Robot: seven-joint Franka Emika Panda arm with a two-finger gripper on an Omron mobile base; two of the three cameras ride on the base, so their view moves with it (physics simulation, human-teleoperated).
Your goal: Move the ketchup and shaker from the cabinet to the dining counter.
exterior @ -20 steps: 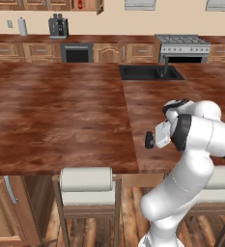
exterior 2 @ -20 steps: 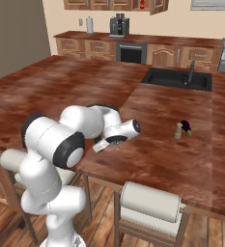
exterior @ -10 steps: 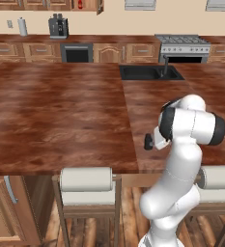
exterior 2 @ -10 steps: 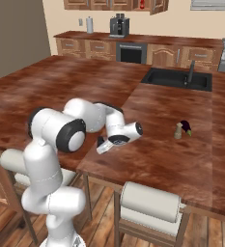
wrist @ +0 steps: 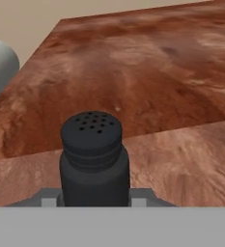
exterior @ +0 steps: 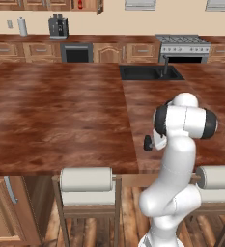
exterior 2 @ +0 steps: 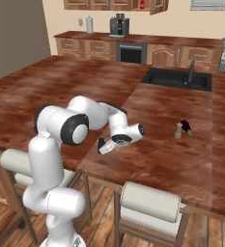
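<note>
My gripper (exterior: pixel 148 143) is shut on the black shaker (wrist: pixel 91 154), held low over the near part of the glossy reddish-brown dining counter (exterior: pixel 61 111). In the hand view the shaker's perforated top points away from the hand, over the wood grain. From the right base view the gripper (exterior 2: pixel 103 145) hangs just above the dining counter (exterior 2: pixel 152 159), close to its front edge. The red ketchup (exterior 2: pixel 142 4) stands in the open wall cabinet (exterior 2: pixel 157 6) at the back; it also shows as the ketchup (exterior: pixel 80 4) beside the cabinet door (exterior: pixel 99 6).
A sink (exterior 2: pixel 176 77) with a tap is set into the far side of the counter. Two small objects (exterior 2: pixel 182 129) lie on the counter to the right. Padded stools (exterior: pixel 86 180) (exterior 2: pixel 150 200) stand along the near edge. A coffee machine (exterior: pixel 58 25) and stove (exterior: pixel 181 41) line the back wall.
The arm has folded in and its elbow has risen. The hand has kept the shaker at about the same spot over the counter. The grip has stayed shut.
</note>
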